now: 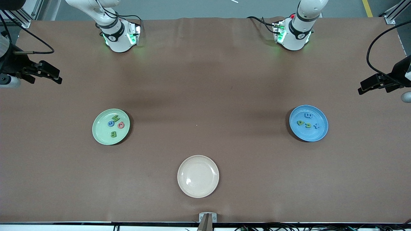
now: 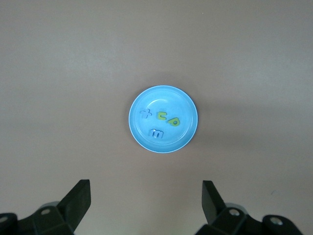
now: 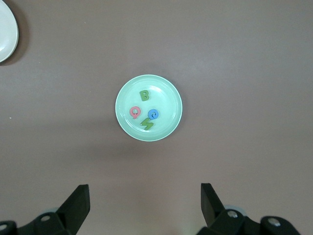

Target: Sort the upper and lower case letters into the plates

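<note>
Three plates out here: cream plate [image 1: 198, 176] low at centre frame, bare. Mid-frame, mint green plate [image 1: 111, 126] holds four letters [image 1: 115, 124]; blue plate [image 1: 308, 123] holds four more letters [image 1: 308, 122]. Higher up at the edges, right gripper [image 1: 48, 74] and left gripper [image 1: 369, 86] hover, fingers spread, holding nothing.

A brown cloth [image 1: 205, 80] covers the whole table, faintly creased near its upper edge. Past that edge lies grey floor [image 1: 192, 8] with a yellow line [image 1: 367, 8], perhaps marking tape. Aluminium frame rails [image 1: 393, 14] stand at the corners. Lighting is soft, with dim shadows.
</note>
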Motion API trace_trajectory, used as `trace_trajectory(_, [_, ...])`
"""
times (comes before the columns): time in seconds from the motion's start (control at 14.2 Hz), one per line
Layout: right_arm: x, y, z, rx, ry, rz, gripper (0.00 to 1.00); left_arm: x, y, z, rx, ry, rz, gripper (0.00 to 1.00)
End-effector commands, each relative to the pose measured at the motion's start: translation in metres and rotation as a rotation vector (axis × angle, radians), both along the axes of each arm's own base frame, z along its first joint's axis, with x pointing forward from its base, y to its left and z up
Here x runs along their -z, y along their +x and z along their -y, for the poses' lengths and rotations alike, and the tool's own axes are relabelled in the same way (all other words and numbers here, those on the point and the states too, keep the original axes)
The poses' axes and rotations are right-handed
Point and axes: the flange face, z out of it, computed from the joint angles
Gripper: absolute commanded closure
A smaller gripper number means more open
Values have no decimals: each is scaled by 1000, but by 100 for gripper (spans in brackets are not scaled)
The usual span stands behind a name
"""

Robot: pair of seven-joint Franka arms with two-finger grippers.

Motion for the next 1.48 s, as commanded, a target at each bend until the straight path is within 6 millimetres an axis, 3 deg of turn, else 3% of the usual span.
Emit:
trace_trajectory(0.0, [-2,-8,-3,0,-11,9,0,-13,3,1,24,15,26,0])
trace_trajectory(0.57, [-1,-7,-5,0,-3,11,0,-19,3,4,31,14,37,0])
trace_trajectory(0.85, [-2,-6,-5,-1,-2,23,0,-19,3,35,65,25,33,0])
trace_trajectory(1.41, [-2,-6,-6,-3,-1,23,0,-17,3,41,69,42,24,0])
